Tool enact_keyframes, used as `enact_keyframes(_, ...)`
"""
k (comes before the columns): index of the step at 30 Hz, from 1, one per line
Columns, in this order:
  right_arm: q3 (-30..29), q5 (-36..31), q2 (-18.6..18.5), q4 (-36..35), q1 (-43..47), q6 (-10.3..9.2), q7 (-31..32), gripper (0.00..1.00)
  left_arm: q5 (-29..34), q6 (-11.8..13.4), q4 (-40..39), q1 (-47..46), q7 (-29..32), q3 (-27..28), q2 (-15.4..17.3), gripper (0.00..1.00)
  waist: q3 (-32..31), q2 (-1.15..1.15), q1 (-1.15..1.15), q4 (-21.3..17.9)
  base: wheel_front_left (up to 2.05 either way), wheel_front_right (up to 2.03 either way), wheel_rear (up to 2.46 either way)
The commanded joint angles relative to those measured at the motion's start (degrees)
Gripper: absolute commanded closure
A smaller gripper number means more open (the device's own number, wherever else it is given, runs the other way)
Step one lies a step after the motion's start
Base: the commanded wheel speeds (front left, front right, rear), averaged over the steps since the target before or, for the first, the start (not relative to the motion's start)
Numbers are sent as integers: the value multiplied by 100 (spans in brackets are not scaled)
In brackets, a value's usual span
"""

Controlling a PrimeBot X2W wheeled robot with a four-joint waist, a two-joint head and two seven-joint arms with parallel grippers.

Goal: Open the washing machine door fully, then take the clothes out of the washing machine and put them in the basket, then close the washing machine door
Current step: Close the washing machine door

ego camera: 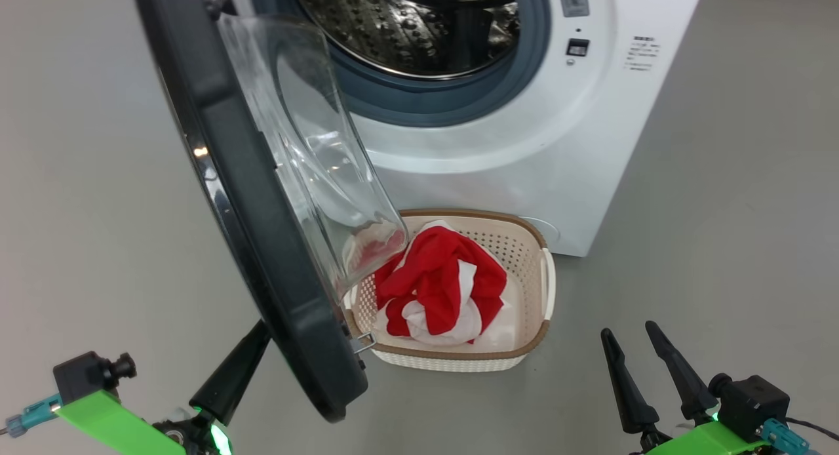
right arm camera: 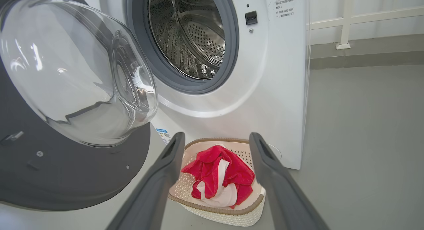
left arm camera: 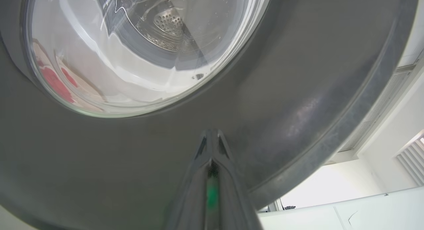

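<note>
Found the washing machine door (ego camera: 262, 245) swung out from the washing machine (ego camera: 524, 147), black rim edge-on toward the head camera and glass bowl window (right arm camera: 76, 74) bulging toward the machine's front. Looked through the round opening onto the perforated steel drum (right arm camera: 188, 34), ringed by the grey gasket (ego camera: 432, 107). Spotted the basket (ego camera: 534, 291) on the grey floor (ego camera: 721, 212), just beside the foot of the machine, below the opening. Saw the clothes (ego camera: 446, 284) lying inside the basket, a crumpled red bundle with white panels, heaped toward its middle. Noted the glass bowl window hanging over the basket's left end in the head view, red fabric showing through the glass. Caught the left gripper (left arm camera: 212, 134) on the door's outer side, its 2 fingers pressed together with nothing between them, tips up against the glossy dark rim below the window; could not tell firm contact from a near miss. Placed the right gripper (ego camera: 629, 330) low at the right, near the basket's right end but apart from it, over bare floor, its 2 fingers spread wide and empty, pointing toward the basket and the machine, framing the clothes in the right wrist view.
</note>
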Motion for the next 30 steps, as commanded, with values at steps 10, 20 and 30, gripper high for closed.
enact_keyframes(10, 106, -60, 16, -198, -275, 43, -37, 0, 459, -35, -371, -433, 112, 16, -210, 100, 125, 0, 0, -611, 0, 0, 0)
enact_keyframes(20, 74, -58, 50, -217, -303, 43, -37, 0, 782, -35, -140, -1068, -550, -299, -339, 100, 230, 0, 0, -1246, 0, 0, 0)
enact_keyframes(30, 55, -23, 99, -252, -455, 43, -37, 0, 930, -35, 444, -1982, -1417, -529, -90, 100, 537, 0, 0, -1927, 0, 0, 0)
